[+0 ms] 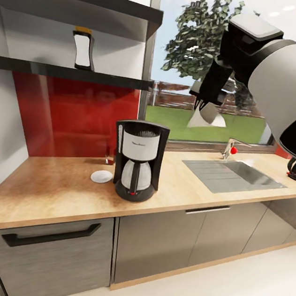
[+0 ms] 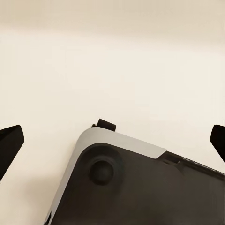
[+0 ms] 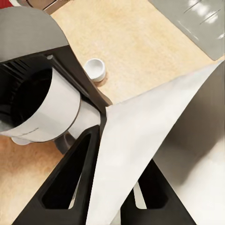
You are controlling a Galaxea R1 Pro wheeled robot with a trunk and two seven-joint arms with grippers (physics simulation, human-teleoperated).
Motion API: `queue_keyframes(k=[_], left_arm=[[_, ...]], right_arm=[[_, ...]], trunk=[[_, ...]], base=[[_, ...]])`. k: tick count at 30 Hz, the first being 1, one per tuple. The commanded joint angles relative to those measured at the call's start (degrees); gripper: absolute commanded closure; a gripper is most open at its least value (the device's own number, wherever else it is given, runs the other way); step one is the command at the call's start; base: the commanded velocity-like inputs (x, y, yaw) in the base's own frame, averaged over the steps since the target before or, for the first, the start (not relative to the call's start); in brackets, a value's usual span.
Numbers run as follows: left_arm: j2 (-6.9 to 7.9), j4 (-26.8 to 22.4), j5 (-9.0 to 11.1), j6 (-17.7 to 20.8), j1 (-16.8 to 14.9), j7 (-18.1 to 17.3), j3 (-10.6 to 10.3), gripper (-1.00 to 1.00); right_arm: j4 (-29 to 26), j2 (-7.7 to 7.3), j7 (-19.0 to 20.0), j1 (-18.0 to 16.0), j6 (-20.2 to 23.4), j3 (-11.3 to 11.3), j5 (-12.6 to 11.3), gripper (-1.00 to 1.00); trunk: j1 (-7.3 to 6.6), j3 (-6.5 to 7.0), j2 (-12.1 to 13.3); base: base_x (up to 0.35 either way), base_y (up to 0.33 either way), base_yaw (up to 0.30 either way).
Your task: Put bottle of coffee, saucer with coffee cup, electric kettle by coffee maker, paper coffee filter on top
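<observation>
Right pincer [image 1: 206,104]: pinching paper filter [image 1: 208,117], upper right of frame, held high to clear coffee maker [image 1: 138,160] top.
Left pincer [image 2: 112,140]: fingers spread wide, nothing btwn, prob. parked.
Coffee bottle [image 1: 83,49]: on shelf [image 1: 69,72], upper left.
Saucer [image 1: 101,176]: on desk [image 1: 56,191], just beside maker.

coffee maker [image 1: 138,161] front label, lettering too blurred to read

your coffee maker [image 1: 137,160] sits on the countertop [image 1: 56,191], saucer [image 1: 101,176] just to its left, sink [image 1: 231,175] well off right. bottle [image 1: 83,49] up on the shelf [image 1: 69,72], behind and above.
</observation>
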Motion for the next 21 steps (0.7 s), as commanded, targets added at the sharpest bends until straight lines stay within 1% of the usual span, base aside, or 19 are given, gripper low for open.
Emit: queue_keyframes(k=[1, 6, 11, 12, 15, 16, 17, 18, 19, 20, 21], left_arm=[[-0.01, -0.11, 0.04, -0.02, 0.02, 0.07, 0.1, -1.0], [-0.01, -0.11, 0.09, -0.02, 0.02, 0.08, 0.1, -1.0], [0.06, -0.11, 0.1, -0.02, 0.02, 0.08, 0.1, -1.0], [0.07, -0.11, 0.1, -0.02, 0.02, 0.08, 0.1, -1.0], [0.2, -0.1, 0.1, -0.02, 0.02, 0.08, 0.13, -1.0], [0.96, -0.06, 0.16, -0.02, 0.02, 0.09, 0.29, -1.0], [1.27, 0.1, 0.17, -0.02, 0.02, 0.07, 1.82, -1.0], [1.31, 0.3, 0.18, -0.02, 0.02, 0.05, 2.53, -1.0], [1.38, 0.84, 0.18, -0.07, 0.02, 0.02, 4.15, -1.0], [1.48, 1.47, 0.14, -0.19, 0.02, -0.1, 6.69, -1.0], [1.48, 1.56, 0.13, -0.21, 0.02, -0.11, 7.07, -1.0]], right_arm=[[0.04, 0.07, -0.38, -0.04, 0.12, -0.48, 0.28, 1.0], [0.01, 0.74, -0.38, -0.02, 0.12, -0.61, 0.31, 1.0], [0.04, 1.41, -0.29, -0.02, 0.12, -0.76, 0.35, 1.0], [0.05, 1.68, 0.65, -0.02, 0.12, -0.86, 0.36, 1.0], [0.03, 1.87, 1.96, -0.02, 0.16, -0.9, 0.36, 1.0], [0.05, 2.25, 3.05, 0.0, 0.19, -0.92, 0.36, 1.0], [0.06, 2.41, 3.36, 0.0, 0.2, -0.93, 0.37, 1.0], [0.06, 2.41, 3.42, 0.0, 0.2, -0.93, 0.37, 1.0], [0.07, 2.41, 3.51, 0.01, 0.2, -0.93, 0.37, 1.0], [0.07, 2.41, 3.59, 0.03, 0.22, -0.93, 0.37, 1.0], [0.07, 2.41, 3.61, 0.04, 0.22, -0.93, 0.35, 1.0]], trunk=[[0.02, -0.06, -0.04], [0.02, -0.06, -0.04], [0.02, -0.06, -0.04], [0.02, -0.06, -0.04], [0.02, -0.06, -0.04], [0.02, -0.06, -0.04], [0.02, -0.06, -0.04], [0.02, -0.06, -0.04], [0.02, -0.06, -0.04], [0.02, -0.06, -0.04], [0.02, -0.06, -0.04]], base=[[0.152, 0.085, 0.0], [0.078, 0.05, 0.0], [0.159, 0.137, 0.0], [0.084, 0.075, 0.0], [0.054, 0.049, 0.0], [0.014, 0.013, 0.0], [0.006, 0.005, 0.0], [0.005, 0.004, 0.0], [0.003, 0.003, 0.0], [0.001, 0.001, 0.0], [0.0, 0.0, 0.0]])
